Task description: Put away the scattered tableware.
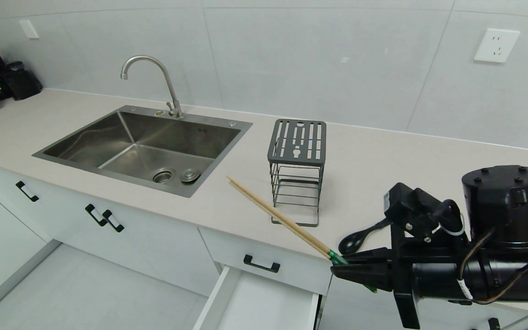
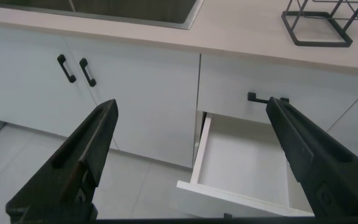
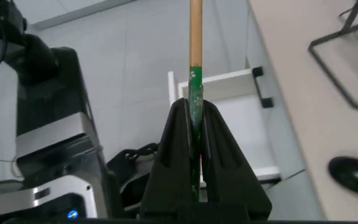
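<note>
Right gripper, lower right of the head view, is clamped on the green end of the chopsticks. They run up-left toward centre frame, beside the wire rack. Left gripper is spread wide and empty, above the open drawer. Risk: it's an end-only grip (long lever), so a swing could clip the rack or the black spoon, or twist the pair loose.

The right arm is matte black, with a screw-studded round joint. Brown cables loop behind the black right gripper.
</note>
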Controlling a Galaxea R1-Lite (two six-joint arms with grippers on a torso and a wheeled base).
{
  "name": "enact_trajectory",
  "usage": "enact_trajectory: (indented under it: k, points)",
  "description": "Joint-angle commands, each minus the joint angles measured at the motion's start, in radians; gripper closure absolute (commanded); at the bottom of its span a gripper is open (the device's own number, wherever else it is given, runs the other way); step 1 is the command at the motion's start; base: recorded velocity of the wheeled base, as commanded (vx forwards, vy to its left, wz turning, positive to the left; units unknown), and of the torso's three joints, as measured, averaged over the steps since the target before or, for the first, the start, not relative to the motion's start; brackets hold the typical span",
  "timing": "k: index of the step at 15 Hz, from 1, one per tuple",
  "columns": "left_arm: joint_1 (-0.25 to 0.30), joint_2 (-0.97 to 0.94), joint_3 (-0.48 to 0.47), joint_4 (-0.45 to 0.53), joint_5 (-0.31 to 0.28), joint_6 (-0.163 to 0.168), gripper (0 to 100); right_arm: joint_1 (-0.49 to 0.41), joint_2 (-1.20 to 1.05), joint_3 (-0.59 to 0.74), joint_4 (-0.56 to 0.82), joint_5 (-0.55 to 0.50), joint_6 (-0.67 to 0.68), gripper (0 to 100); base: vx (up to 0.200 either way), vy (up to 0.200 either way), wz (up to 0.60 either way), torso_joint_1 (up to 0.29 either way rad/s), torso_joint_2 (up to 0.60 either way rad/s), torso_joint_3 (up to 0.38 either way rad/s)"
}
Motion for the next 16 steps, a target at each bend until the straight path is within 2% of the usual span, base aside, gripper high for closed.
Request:
enact_trajectory:
  k: [1,3,7,16]
  points:
    - [0.0,0.0,0.0,0.0,0.0,0.0,0,-0.009,0.041,-0.02,0.034,0.0,-0.111,100,0.0,0.0,0.0,0.0,0.0,0.0]
    - [0.0,0.0,0.0,0.0,0.0,0.0,0,-0.007,0.084,-0.066,0.063,-0.005,-0.271,100,0.0,0.0,0.0,0.0,0.0,0.0]
    - [0.0,0.0,0.0,0.0,0.0,0.0,0,0.02,0.106,-0.099,0.085,-0.078,-0.268,100,0.0,0.0,0.0,0.0,0.0,0.0]
    - [0.0,0.0,-0.001,0.0,0.0,0.0,0,0.068,0.135,-0.147,0.08,-0.103,-0.235,100,0.0,0.0,0.0,-0.037,0.07,0.037]
